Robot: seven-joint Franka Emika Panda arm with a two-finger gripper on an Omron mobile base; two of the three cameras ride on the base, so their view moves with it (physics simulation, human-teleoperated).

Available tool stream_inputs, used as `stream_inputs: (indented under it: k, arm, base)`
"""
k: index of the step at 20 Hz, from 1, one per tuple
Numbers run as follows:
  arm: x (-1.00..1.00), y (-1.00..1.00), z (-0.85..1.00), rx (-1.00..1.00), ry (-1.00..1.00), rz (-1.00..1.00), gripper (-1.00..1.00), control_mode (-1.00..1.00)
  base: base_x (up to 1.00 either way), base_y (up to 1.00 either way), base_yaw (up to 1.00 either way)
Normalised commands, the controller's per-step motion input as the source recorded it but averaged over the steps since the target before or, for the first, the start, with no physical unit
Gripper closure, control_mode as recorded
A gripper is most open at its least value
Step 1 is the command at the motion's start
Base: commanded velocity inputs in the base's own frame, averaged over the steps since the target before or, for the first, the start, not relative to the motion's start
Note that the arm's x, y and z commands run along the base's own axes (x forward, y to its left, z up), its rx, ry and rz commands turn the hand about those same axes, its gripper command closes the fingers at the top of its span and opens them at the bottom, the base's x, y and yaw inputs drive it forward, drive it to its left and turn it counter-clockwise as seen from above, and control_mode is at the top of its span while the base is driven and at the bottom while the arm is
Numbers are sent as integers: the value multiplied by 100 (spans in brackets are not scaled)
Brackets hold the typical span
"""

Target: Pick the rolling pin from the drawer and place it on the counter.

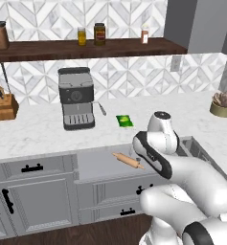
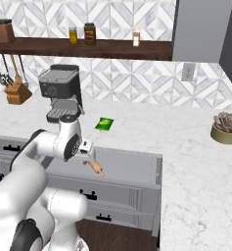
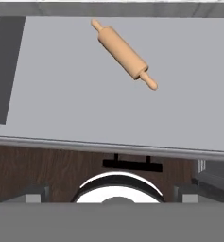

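Rolling pin (image 3: 123, 53) lies diagonally, upper centre of the hand view, on the open drawer (image 3: 61, 104) floor, untouched. Step in hand: approach. Tool released, jaws wide, holding nothing. Next move, in my judgement: descend, align across the barrel, clench, lift to the surface (image 1: 33, 131)

Both base cameras are looking forward and down from behind at the open drawer (image 1: 98, 162) (image 2: 132, 169), left and right; the hand camera is hovering close above it (image 3: 61, 94)
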Motion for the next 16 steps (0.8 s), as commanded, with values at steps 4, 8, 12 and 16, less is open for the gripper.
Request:
stream_inputs:
  k: [4,8,12,16]
  arm:
    - [16,0,-26,0,3,4,-100,-100]
    - [37,0,-35,0,0,1,-100,-100]
    - [18,0,-59,-2,1,0,-100,-100]
    - [7,0,-57,-1,7,0,-100,-100]
  base:
    - [0,0,0]
    - [0,0,0]
    - [0,0,0]
    - [0,0,0]
